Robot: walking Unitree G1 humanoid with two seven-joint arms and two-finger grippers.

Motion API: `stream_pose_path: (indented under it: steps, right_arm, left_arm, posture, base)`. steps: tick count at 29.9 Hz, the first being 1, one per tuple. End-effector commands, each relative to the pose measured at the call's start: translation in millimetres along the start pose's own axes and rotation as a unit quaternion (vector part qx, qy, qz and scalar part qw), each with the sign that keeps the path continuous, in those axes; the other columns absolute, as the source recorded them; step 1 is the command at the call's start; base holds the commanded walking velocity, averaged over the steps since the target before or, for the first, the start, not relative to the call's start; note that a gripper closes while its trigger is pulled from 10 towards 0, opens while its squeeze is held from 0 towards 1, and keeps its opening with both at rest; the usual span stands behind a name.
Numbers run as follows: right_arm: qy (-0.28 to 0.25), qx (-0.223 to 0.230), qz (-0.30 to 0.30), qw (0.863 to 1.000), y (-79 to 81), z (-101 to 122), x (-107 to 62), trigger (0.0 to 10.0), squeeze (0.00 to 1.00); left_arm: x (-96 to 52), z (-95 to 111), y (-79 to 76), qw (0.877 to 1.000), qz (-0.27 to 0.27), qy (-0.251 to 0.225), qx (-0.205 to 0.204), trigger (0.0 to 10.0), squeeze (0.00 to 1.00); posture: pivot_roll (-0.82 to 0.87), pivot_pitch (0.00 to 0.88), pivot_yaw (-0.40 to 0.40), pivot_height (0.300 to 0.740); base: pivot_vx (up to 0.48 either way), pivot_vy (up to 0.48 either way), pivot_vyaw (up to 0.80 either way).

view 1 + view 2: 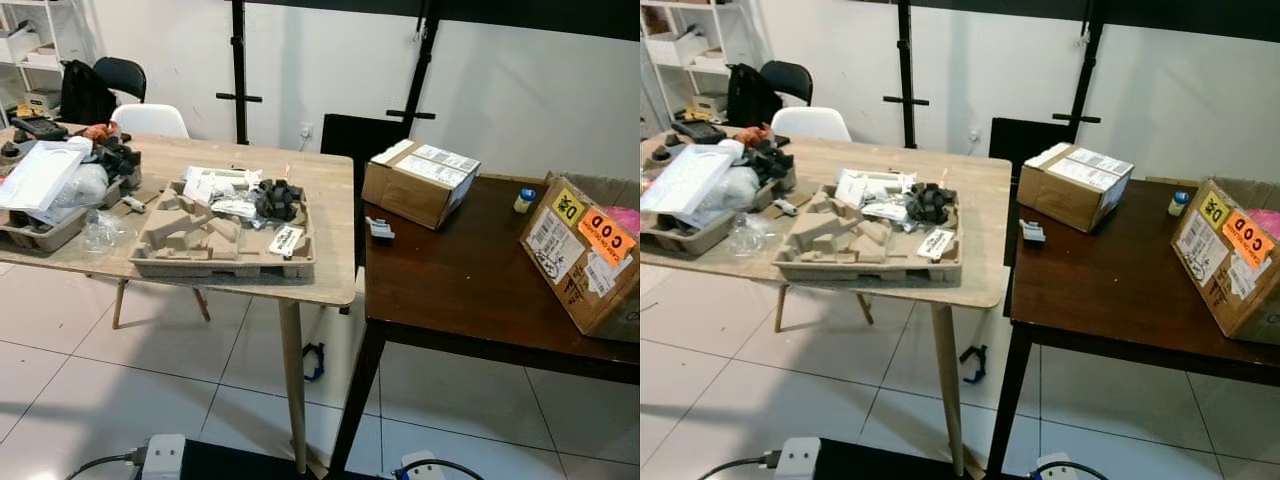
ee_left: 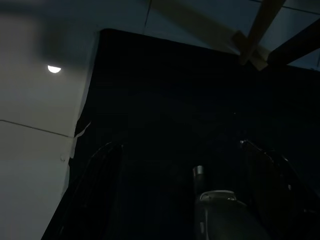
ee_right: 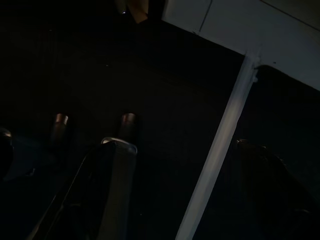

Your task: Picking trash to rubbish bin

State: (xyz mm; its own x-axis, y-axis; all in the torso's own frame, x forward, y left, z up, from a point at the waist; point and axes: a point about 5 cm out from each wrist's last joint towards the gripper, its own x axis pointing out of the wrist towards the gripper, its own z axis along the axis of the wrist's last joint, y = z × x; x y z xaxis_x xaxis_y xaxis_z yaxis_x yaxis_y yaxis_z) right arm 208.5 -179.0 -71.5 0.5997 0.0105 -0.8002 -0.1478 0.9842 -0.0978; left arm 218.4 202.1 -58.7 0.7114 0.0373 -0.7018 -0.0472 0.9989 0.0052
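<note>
A light wooden table (image 1: 330, 285) carries a moulded pulp tray (image 1: 160, 262) holding white papers (image 1: 215, 183), a crumpled black lump (image 1: 277, 199) and a white label (image 1: 286, 240). Clear plastic wrap (image 1: 100, 230) lies beside a second pulp tray (image 1: 40, 232) piled with papers and bags. On the dark brown table (image 1: 450, 290) sit a small white-and-dark item (image 1: 379, 230) and a little bottle (image 1: 524, 200). Both arms hang low over dark flooring. In the dim wrist views my left gripper (image 2: 185, 195) and right gripper (image 3: 185, 195) stand open, with nothing between their fingers.
A closed cardboard box (image 1: 420, 182) and an open box with an orange COD sticker (image 1: 585, 255) stand on the dark table. A black chair (image 1: 120, 75) and a white chair (image 1: 150, 120) are behind the wooden table. White housings and cables of my own arms show at the bottom of the head view.
</note>
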Motion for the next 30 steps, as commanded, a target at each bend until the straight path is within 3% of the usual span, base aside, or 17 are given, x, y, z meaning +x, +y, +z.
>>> stream_pose_path:
  steps: [1,17,25,30]
  right_arm:
    - [0.01,0.008,-0.002,1.0,-1.7,-7.4,-1.2,10.0,0.0]
    - [0.007,0.005,-0.01,1.0,-9.8,-5.9,-1.8,10.0,0.0]
    - [0.008,0.006,-0.009,1.0,-7.5,-6.6,-1.6,10.0,0.0]
    - [0.007,0.008,-0.007,1.0,-5.8,-6.1,-1.4,10.0,0.0]
  left_arm:
    - [-1.3,-6.2,-1.5,1.0,-0.002,0.008,0.003,10.0,0.0]
    - [-0.7,-3.8,-1.8,1.0,-0.006,0.003,0.002,10.0,0.0]
    - [-0.5,-2.7,-1.8,1.0,-0.011,0.003,0.006,10.0,0.0]
    - [-0.1,0.7,-2.5,1.0,-0.02,-0.005,0.021,10.0,0.0]
  posture:
    - [0.04,0.048,-0.035,0.74]
    - [0.04,0.047,-0.033,0.74]
    - [0.04,0.048,-0.032,0.74]
    - [0.04,0.049,-0.032,0.74]
  base:
    - [0.0,0.0,0.0]
    - [0.0,0.0,0.0]
    - [0.0,0.461,0.0]
    - [0.0,0.0,0.0]
